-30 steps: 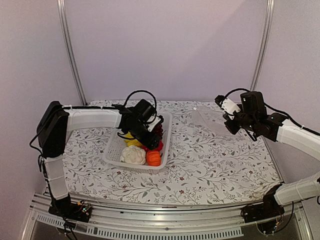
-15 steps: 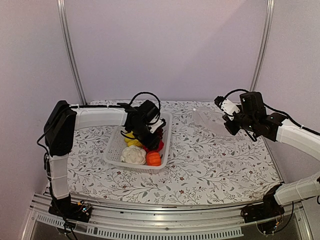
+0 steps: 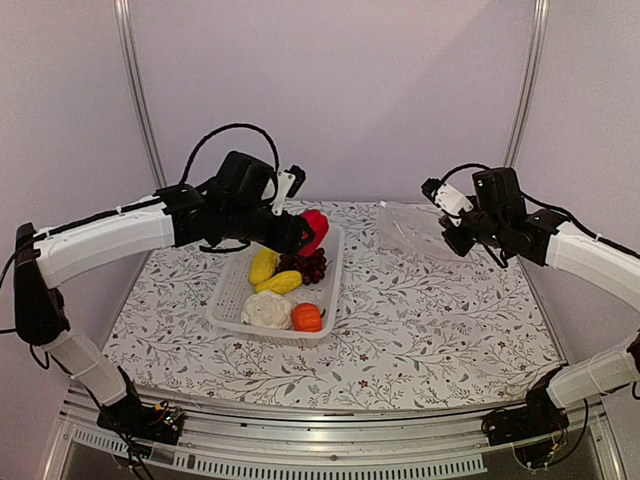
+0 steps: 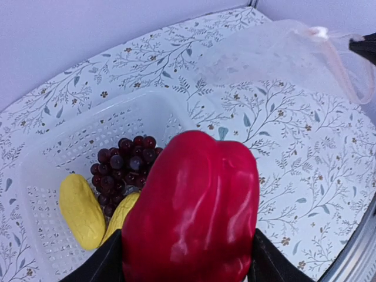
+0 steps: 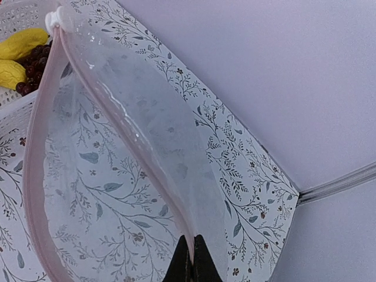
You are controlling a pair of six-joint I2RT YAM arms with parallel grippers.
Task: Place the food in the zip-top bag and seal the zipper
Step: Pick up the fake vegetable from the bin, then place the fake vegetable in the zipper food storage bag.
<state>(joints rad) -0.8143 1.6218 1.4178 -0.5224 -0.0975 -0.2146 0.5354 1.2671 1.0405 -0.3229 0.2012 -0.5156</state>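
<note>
Floral-print table, lilac walls: L gripper hangs above white basket at approx. 10 o'clock of centre, jaws clamped on red pepper. Grapes, yellow pcs, cauliflower & orange pc lie in basket. R gripper, at 2 o'clock, has jaws pinched together on rim of zip-top bag; zipper unsealed, mouth agape.

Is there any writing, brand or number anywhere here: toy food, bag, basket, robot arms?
None can be read. The red pepper, clear bag and white basket carry no print; the tablecloth shows only a leaf-and-flower pattern; the arms show no legible label.
</note>
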